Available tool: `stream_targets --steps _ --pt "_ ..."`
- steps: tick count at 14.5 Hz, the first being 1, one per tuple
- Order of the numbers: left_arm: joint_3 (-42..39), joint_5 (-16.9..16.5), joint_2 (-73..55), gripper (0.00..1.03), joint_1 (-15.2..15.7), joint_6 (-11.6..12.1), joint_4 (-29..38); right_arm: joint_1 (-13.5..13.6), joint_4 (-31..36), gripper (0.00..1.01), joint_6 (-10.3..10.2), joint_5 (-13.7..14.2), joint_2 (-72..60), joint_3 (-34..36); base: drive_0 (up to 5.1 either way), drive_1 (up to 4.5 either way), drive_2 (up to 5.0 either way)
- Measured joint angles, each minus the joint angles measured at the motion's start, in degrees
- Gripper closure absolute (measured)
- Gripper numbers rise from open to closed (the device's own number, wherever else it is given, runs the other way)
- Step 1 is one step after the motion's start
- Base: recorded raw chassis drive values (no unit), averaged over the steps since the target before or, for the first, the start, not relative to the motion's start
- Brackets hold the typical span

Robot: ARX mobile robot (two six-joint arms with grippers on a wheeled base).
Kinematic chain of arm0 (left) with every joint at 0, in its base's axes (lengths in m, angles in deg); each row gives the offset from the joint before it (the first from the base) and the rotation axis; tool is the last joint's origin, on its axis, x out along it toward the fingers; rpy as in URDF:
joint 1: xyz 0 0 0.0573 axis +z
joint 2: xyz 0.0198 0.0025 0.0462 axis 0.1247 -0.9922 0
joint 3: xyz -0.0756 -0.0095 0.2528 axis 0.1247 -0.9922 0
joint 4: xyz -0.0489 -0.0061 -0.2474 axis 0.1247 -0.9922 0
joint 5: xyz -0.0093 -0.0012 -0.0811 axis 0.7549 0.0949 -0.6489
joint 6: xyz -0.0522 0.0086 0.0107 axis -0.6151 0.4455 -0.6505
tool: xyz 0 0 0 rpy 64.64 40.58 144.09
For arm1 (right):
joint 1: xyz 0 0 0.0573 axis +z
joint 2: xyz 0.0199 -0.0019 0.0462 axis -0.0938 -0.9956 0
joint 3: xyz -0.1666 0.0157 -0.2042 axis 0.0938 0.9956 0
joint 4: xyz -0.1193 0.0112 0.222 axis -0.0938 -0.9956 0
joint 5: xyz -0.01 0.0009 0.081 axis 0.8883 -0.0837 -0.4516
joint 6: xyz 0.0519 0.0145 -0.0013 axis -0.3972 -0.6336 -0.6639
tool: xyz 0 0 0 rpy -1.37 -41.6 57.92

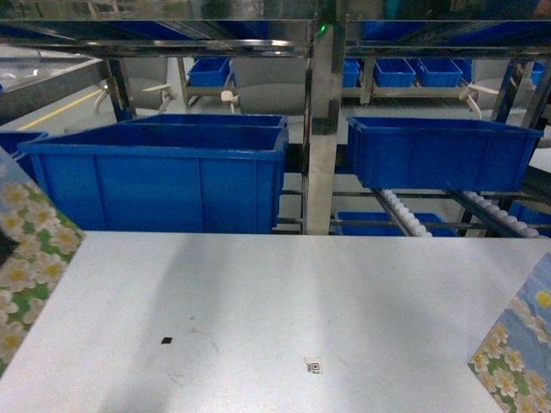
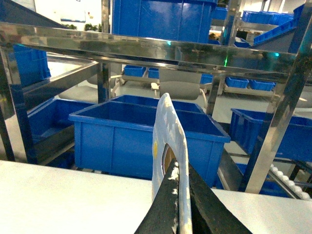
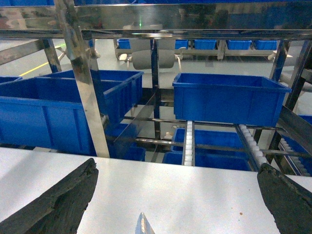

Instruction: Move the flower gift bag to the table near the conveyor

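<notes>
The flower gift bag (image 1: 30, 258) shows at the left edge of the head view, raised over the white-grey table (image 1: 284, 284). In the left wrist view my left gripper (image 2: 179, 168) is shut on the bag's thin top edge (image 2: 165, 126), which stands upright between the black fingers. A second floral panel (image 1: 516, 344) fills the bottom right corner of the head view. My right gripper (image 3: 178, 168) is open wide above the table (image 3: 195, 190), and a pale bag tip (image 3: 143, 225) pokes up below it. The conveyor (image 1: 405, 215) with white rollers lies just beyond the table's far edge.
A large blue bin (image 1: 164, 176) sits behind the table at the left, and another blue bin (image 1: 439, 151) rests on the roller lanes at the right. A steel upright (image 1: 320, 129) stands between them. A QR sticker (image 1: 314, 366) and a black mark (image 1: 166, 341) lie on the tabletop.
</notes>
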Motion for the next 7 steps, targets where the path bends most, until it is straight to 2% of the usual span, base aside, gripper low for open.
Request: stream_targets --steps 4,7 --pt "2.8 3.4 -17.1 1.01 -2.2 0.9 13.9 0.0 0.0 0.03 0.0 0.0 0.0 0.0 0.0 0.0 0.0" --pt "6.6 5.4 -27.7 1.01 -4.2 1.9 19.6 0.0 0.0 0.03 0.0 0.0 0.0 0.0 0.0 0.0 0.0"
